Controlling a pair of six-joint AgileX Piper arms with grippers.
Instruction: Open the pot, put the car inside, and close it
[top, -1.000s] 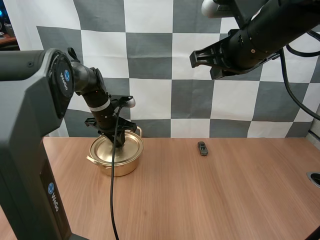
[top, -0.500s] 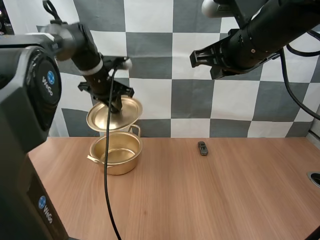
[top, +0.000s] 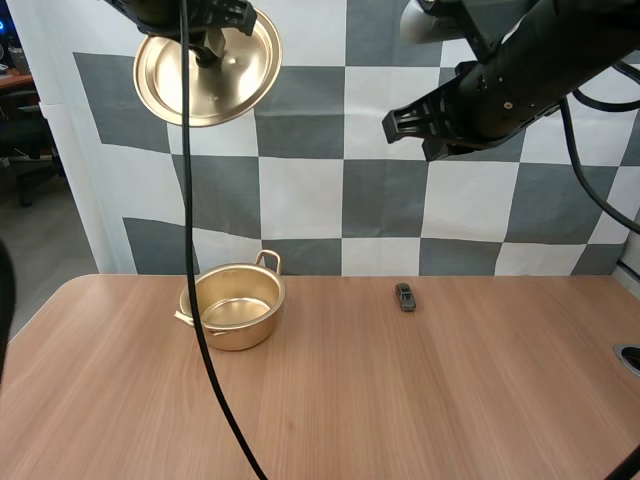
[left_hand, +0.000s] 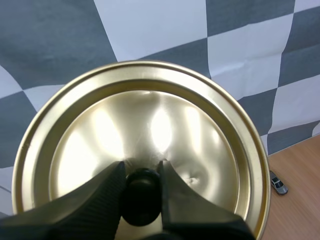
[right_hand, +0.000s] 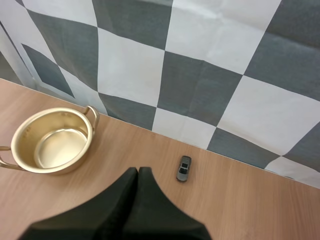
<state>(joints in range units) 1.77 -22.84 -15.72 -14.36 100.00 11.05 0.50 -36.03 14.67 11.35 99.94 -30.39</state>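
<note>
Left jaws clamp lid (top: 180, 85) by its knob (left_hand: 141, 192), high above pot (top: 235, 335). Right jaws closed, empty. The car (top: 404, 296) sits on tabletop (top: 420, 400), apart from pot; judged light, rigid, tiny: pinch across its sides.

Bright, even light; streaky glare across the gold lid (left_hand: 150, 125), only a faint soft shadow beside the pot (top: 240, 335)

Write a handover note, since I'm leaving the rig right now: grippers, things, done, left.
Left gripper shut on the lid by its knob, high above the table.
Right gripper shut, empty, raised over the table.
Pot open and empty; car lies to its right, untouched.
Done: lid off. Left: car into pot, lid back on.
</note>
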